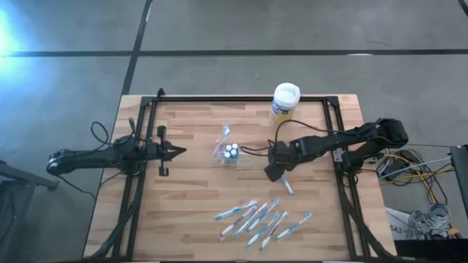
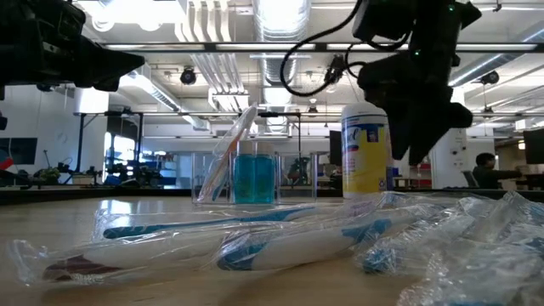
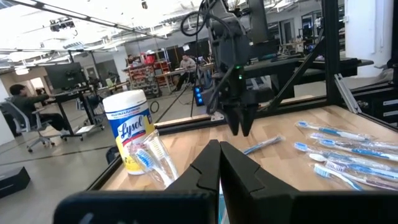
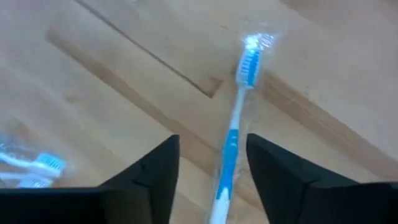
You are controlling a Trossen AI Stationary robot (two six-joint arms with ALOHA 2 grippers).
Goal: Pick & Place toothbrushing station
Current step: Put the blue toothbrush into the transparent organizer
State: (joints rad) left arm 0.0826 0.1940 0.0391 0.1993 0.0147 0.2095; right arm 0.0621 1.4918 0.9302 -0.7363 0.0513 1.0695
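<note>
**Clear plastic holder at mid-table, right gripper over a lone toothbrush**

Clear plastic holder stands near the table's centre, white-capped teal bottles inside, a wrapped toothbrush leaning in it. The right gripper hangs above a single wrapped toothbrush, fingers spread to either side, not touching it. More wrapped toothbrushes lie together nearer the front edge. The left gripper waits, fingers pressed together, at the left. A Lysol canister stands at the far edge.
</note>
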